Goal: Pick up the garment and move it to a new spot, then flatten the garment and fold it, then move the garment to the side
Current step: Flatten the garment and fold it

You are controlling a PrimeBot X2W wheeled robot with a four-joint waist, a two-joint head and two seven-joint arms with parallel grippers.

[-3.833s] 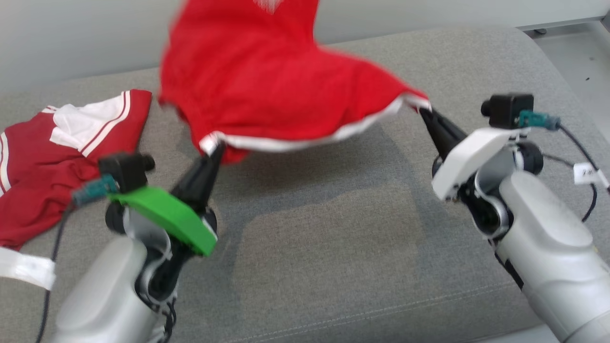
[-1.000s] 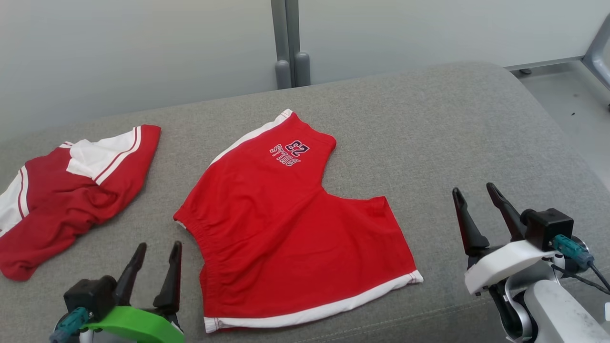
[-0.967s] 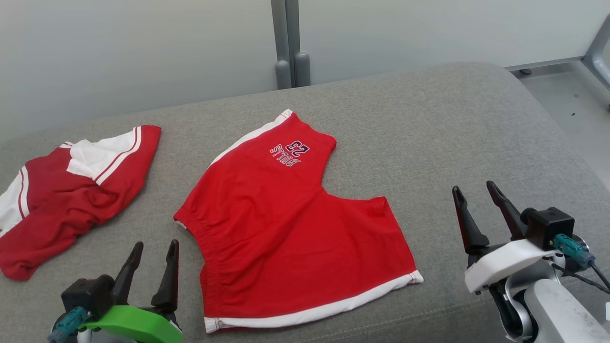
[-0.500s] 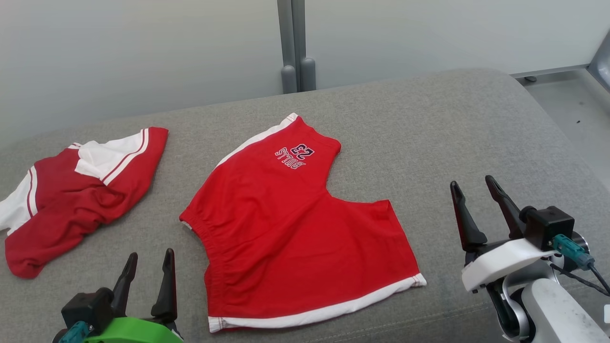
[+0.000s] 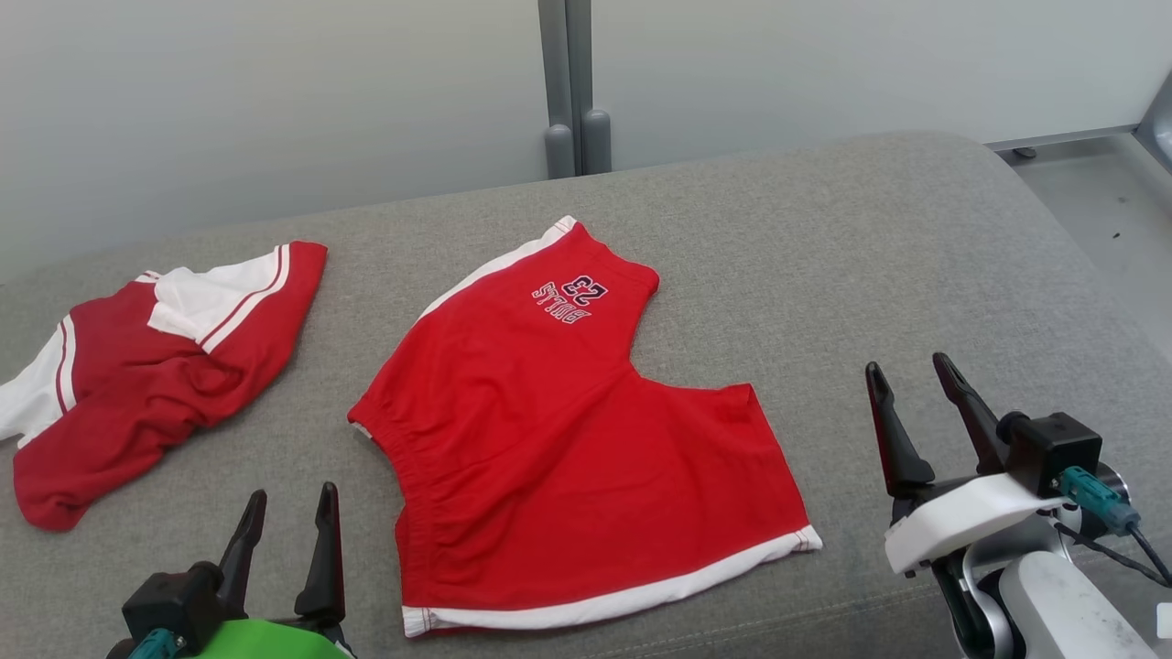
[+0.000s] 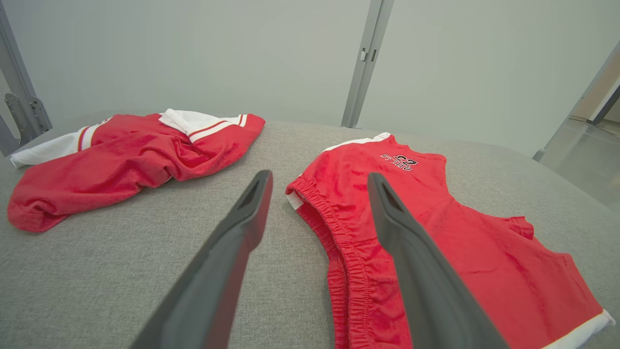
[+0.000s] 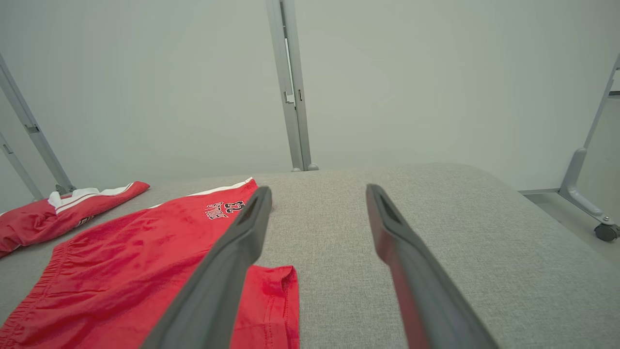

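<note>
Red shorts (image 5: 568,439) lie spread flat in the middle of a grey cushion (image 5: 870,256). The printed "23" on the far leg reads upside down from the robot's head, and the white-trimmed edge is nearest the robot. Under four seconds ago the same shorts hung in the air, stretched between both arms, each pinching a corner of that white edge. Now both have let go. The left gripper (image 5: 293,491) stands just off the gathered waistband, its jaws released and empty. It sits a little lower in the head view than a second ago. The right gripper (image 5: 906,363) waits near the other leg's hem, apart from the cloth, its jaws likewise spread and holding nothing. It has hardly moved over the last second. A second red-and-white garment (image 5: 146,366) lies crumpled at the cushion's left end, well apart from the shorts, as it did before. A grey post (image 5: 572,82) rises behind the cushion against a pale wall.
</note>
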